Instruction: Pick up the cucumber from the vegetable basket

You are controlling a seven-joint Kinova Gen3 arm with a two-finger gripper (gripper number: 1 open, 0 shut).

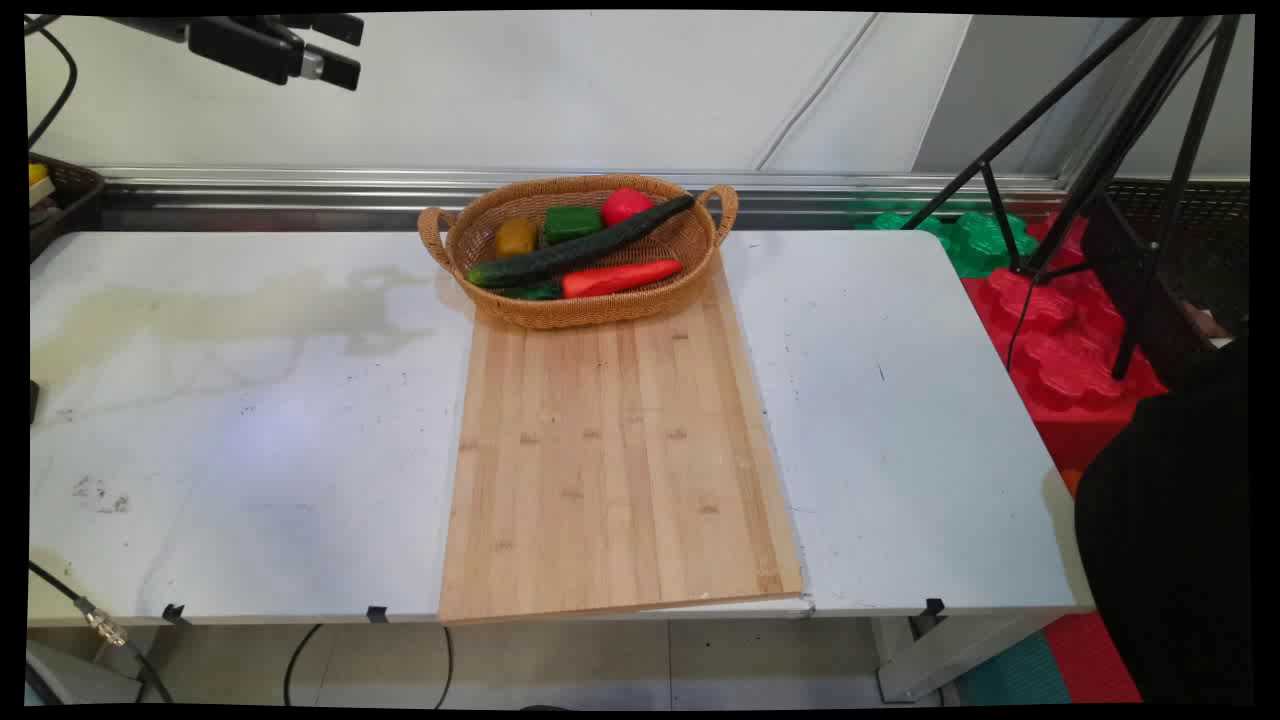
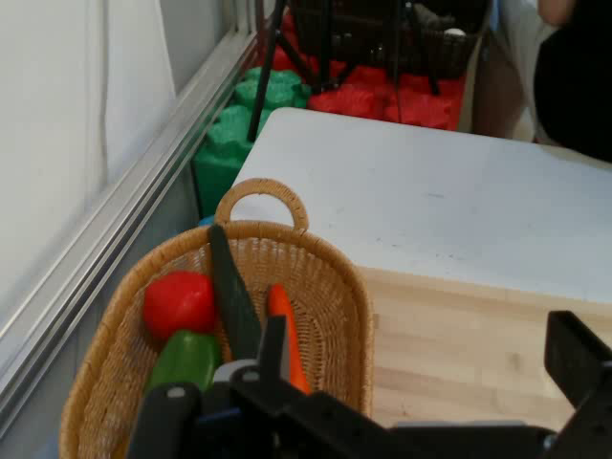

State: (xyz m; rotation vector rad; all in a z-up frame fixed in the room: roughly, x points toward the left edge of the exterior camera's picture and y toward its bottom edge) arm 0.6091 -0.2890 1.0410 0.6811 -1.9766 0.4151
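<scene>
Your black two-finger gripper (image 1: pixel 335 55) hangs high at the upper left, well apart from the oval woven wicker basket (image 1: pixel 690 255) of toy vegetables.

The jaws stand wide open and hold nothing. The basket sits on the far end of the pale bamboo cutting board (image 1: pixel 615 460), down and to the right of the jaws. In it a long dark green cucumber (image 1: pixel 580 245) lies slantwise over a red-orange carrot (image 1: pixel 620 277), beside a green pepper (image 1: pixel 572 221), a red tomato (image 1: pixel 625 205) and a yellow pepper (image 1: pixel 515 237). You risk snagging the basket rim or handle (image 2: pixel 263 201): the pieces lie crowded and overlapping.
</scene>
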